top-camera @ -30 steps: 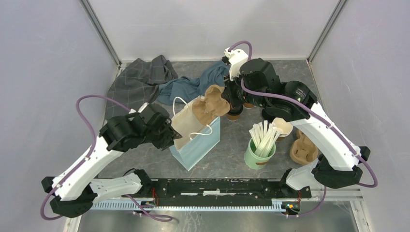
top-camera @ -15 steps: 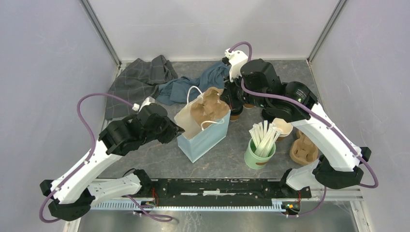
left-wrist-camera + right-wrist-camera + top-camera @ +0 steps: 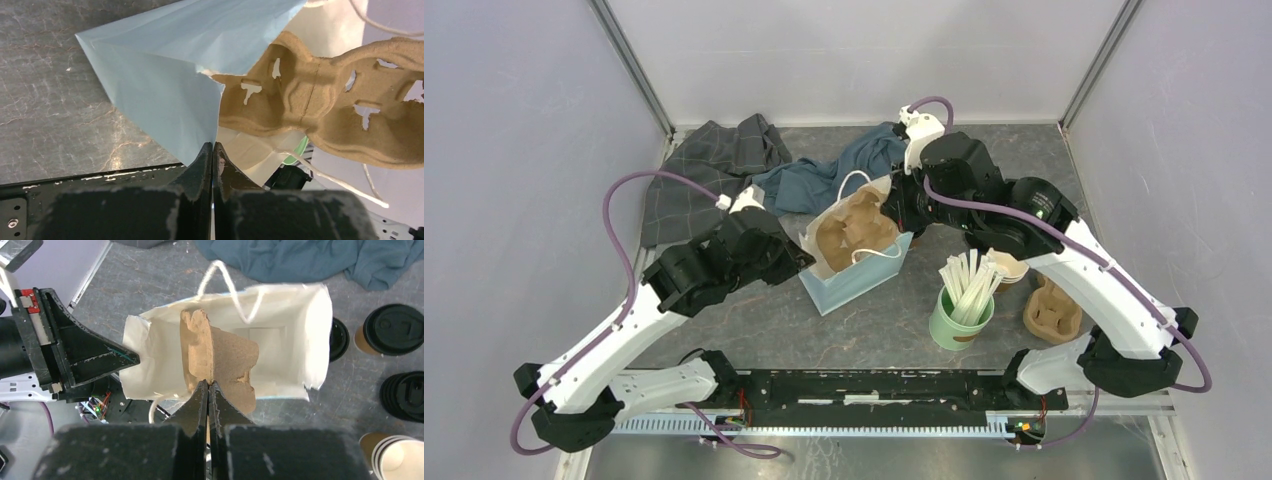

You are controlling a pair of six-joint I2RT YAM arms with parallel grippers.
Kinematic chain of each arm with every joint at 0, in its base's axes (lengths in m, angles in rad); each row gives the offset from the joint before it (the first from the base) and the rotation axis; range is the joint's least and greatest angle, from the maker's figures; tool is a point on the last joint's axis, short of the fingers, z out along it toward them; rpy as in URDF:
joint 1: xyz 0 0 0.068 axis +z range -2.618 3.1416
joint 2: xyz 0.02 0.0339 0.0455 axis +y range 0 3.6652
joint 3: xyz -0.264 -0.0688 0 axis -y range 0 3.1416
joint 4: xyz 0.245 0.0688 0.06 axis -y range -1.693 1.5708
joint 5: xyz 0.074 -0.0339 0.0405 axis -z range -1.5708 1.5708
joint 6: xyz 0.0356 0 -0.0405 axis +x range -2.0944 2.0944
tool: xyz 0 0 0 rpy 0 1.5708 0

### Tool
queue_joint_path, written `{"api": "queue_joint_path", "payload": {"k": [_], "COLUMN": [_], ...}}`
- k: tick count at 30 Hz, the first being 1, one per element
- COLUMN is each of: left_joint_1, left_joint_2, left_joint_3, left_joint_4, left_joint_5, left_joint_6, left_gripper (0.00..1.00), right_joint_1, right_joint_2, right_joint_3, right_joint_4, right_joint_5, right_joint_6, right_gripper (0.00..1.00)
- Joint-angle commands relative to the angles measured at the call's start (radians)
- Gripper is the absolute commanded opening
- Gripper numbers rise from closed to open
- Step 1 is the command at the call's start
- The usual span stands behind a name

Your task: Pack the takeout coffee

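Note:
A light blue paper bag (image 3: 860,278) stands open at the table's middle. My left gripper (image 3: 804,262) is shut on the bag's near-left rim, which in the left wrist view shows as the blue wall (image 3: 165,75) pinched at my left gripper (image 3: 213,146). My right gripper (image 3: 208,383) is shut on a brown pulp cup carrier (image 3: 225,360) that hangs edge-down inside the bag's white interior (image 3: 290,350). Two takeout coffee cups stand just beyond the bag: one in full view (image 3: 393,329), the other (image 3: 340,339) half hidden by the bag's wall.
A stack of black lids (image 3: 407,390) and lidless cups (image 3: 392,457) sit near the coffees. A green cup of stirrers (image 3: 961,318) and a second carrier (image 3: 1054,310) are at right. Grey cloth (image 3: 714,165) and blue cloth (image 3: 824,180) lie at the back.
My left gripper has shut on the bag's rim and pushed toward the back right. The bag has shifted right and stands wider open, with the carrier lower inside it.

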Motion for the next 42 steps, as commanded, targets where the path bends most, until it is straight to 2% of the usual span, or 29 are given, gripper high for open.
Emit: {"api": "queue_joint_path", "payload": {"k": [1,7,12,17,20,25,37,42], "left_joint_1": [0.0,0.0,0.0,0.0,0.0,0.0,0.0,0.0], "left_joint_2": [-0.064,-0.134,-0.131,-0.074,-0.055,-0.056,-0.026,-0.036], "left_joint_3": [-0.069,-0.124,-0.125,-0.093,-0.081,-0.083,-0.084,-0.074], "left_joint_4": [0.061,0.037,0.04,0.023,-0.002,-0.021,-0.032,-0.05], "left_joint_5": [0.03,0.03,0.046,0.074,0.072,0.079,0.094,0.043], "left_joint_6": [0.027,0.002,0.009,0.054,0.078,0.093,0.098,0.092], "left_gripper": [0.02,0.02,0.02,0.02,0.02,0.02,0.02,0.02], "right_joint_1": [-0.002,-0.004,-0.004,-0.003,-0.004,-0.004,-0.004,-0.003], "right_joint_2": [-0.057,-0.041,0.032,0.108,0.11,0.111,0.224,0.231], "right_joint_3": [-0.094,-0.175,-0.133,0.042,0.089,0.087,0.126,0.087], "right_joint_4": [0.079,0.173,0.164,0.071,0.054,0.077,0.084,0.06], "right_joint_5": [0.057,-0.015,-0.05,-0.093,-0.103,-0.094,-0.212,-0.235], "right_joint_6": [0.106,0.09,0.014,-0.046,-0.087,-0.152,-0.274,-0.297], "right_gripper": [0.0,0.0,0.0,0.0,0.0,0.0,0.0,0.0]}}
